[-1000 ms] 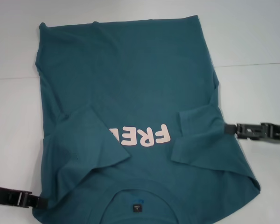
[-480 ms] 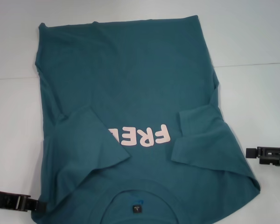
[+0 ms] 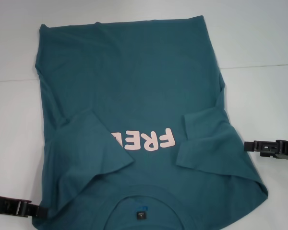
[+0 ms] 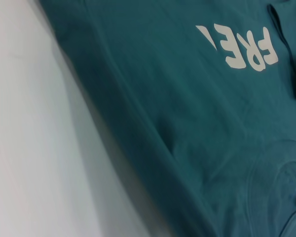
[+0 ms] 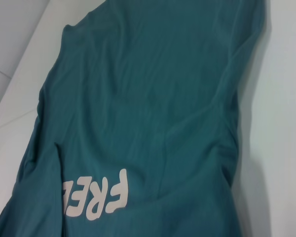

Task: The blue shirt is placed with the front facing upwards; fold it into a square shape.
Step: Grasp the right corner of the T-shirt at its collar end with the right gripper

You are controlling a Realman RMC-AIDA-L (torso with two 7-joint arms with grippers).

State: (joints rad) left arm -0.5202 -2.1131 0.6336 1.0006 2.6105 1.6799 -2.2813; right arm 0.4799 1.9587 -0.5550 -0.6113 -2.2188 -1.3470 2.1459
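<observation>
The blue shirt (image 3: 134, 86) lies flat on the white table, collar toward me, front up. Both sleeves are folded in over the chest: one (image 3: 91, 146) covers the end of the pale pink lettering (image 3: 146, 140), the other (image 3: 206, 143) lies beside it. A small black neck tag (image 3: 141, 213) shows inside the collar. My left gripper (image 3: 41, 211) sits at the shirt's near left edge. My right gripper (image 3: 246, 145) hovers just off the shirt's right edge, by the folded sleeve. The wrist views show only the shirt (image 4: 187, 123) (image 5: 153, 98) and table.
A white table (image 3: 259, 43) carries the shirt, with a thin seam line (image 3: 264, 65) running across it. Bare table shows to the left, right and far side of the shirt.
The right gripper drew away from the shirt's right edge toward me, then came back partway toward it. The left gripper stayed in place. The shirt has not moved.
</observation>
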